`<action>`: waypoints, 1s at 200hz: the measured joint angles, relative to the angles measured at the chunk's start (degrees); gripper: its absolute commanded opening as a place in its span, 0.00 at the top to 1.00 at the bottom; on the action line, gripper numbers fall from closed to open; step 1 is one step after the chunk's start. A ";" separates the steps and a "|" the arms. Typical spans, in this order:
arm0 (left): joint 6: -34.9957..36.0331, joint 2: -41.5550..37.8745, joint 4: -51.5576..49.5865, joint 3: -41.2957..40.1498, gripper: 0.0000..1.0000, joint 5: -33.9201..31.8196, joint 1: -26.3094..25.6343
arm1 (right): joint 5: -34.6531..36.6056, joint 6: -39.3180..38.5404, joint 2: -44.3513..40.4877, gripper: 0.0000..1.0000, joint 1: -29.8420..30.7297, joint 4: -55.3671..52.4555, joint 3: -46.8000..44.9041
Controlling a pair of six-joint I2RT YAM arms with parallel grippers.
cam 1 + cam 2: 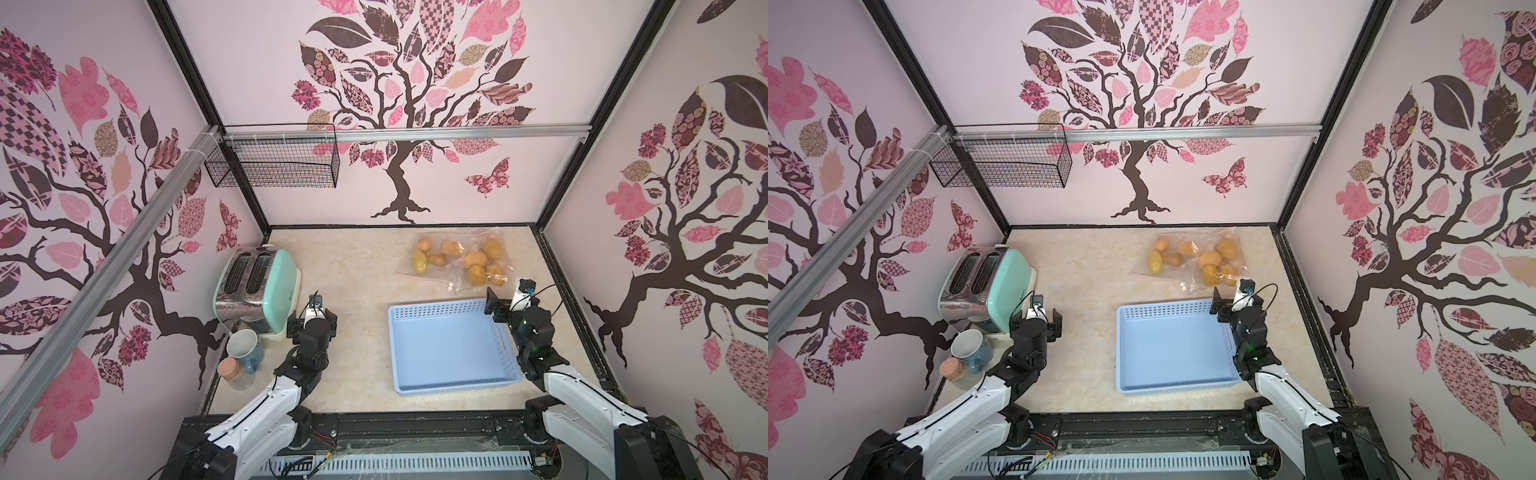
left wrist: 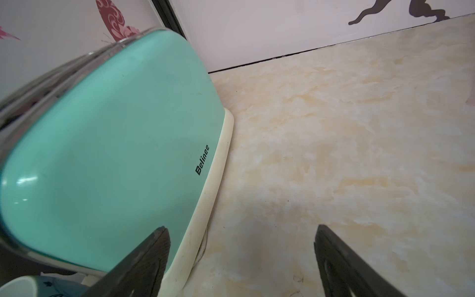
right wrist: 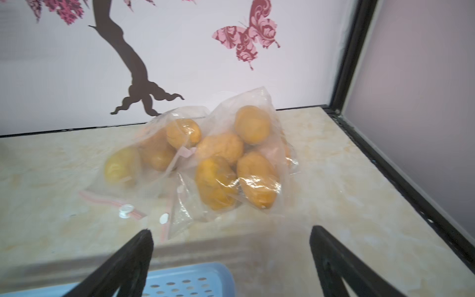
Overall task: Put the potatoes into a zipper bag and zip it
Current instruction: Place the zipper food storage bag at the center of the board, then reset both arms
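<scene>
— Where are the potatoes (image 1: 473,259) found?
— Inside the two clear zipper bags (image 3: 185,205), laid on the surface (image 1: 345,270) by the back wall, beyond the blue basket (image 1: 436,305).
— And the hands?
— The right hand (image 3: 231,230) is held spread and empty over the basket's far corner. The left hand (image 2: 241,227) is spread, empty, beside the toaster (image 2: 102,141).

Two clear zipper bags (image 3: 257,100) are lying far right, showing at least seven potatoes (image 3: 219,146), one of them yellow-green. One blue tray (image 1: 449,353) is sitting near right. One toaster (image 1: 266,286), one mug (image 1: 243,345) and one corked jar (image 1: 232,372) are standing left, and one wire basket (image 1: 274,162) is hanging far left.
</scene>
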 measured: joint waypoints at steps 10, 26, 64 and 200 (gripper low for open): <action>0.20 2.58 3.19 0.00 0.09 1.77 3.32 | 2.80 -0.94 2.60 0.00 0.00 4.44 -2.38; 0.74 7.34 7.80 0.13 0.10 5.03 7.06 | 6.16 -1.88 8.22 0.00 0.00 8.90 -3.65; 0.98 22.10 13.79 5.77 0.10 13.53 13.14 | 12.02 -4.44 24.00 0.01 -0.20 26.93 -3.54; -3.93 36.65 30.91 9.20 0.02 33.03 21.90 | 3.10 -2.32 36.06 0.01 -5.97 35.52 2.01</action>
